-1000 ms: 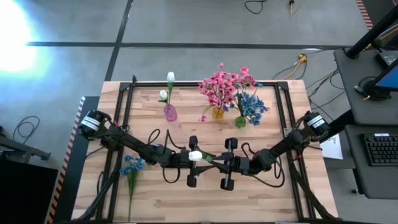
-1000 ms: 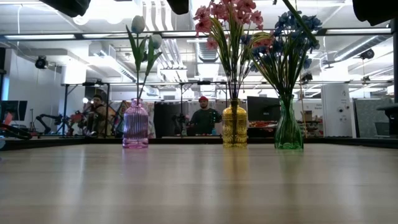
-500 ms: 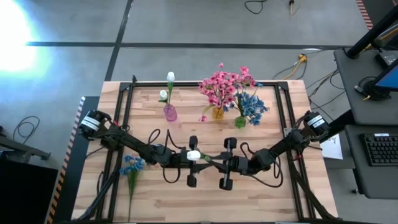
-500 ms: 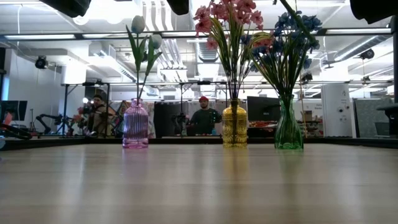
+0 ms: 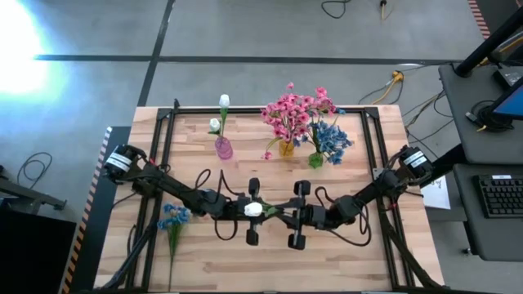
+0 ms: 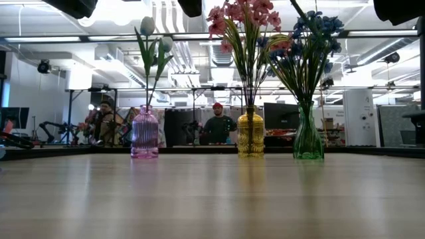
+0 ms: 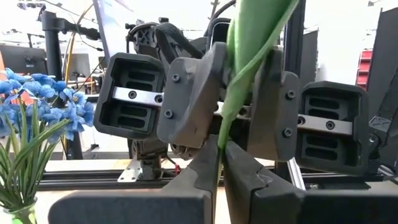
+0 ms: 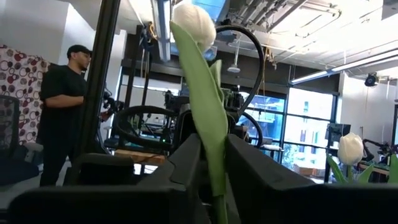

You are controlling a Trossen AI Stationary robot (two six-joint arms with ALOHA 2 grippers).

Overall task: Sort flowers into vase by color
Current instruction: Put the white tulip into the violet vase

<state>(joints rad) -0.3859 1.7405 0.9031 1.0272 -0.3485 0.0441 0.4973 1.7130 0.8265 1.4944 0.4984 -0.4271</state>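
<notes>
The bench carries three vases, and both arms meet near its middle, in front of the yellow vase. The purple vase left of it holds two white buds; the yellow holds the pink bunch; the green vase to its right holds blue blossoms. One blue flower lies far left of the yellow vase. The white flower is light and bendy, best taken low on its stem. The left end effector is clamped on that stem; the right end effector straddles it, whether gripping I cannot tell.
</notes>
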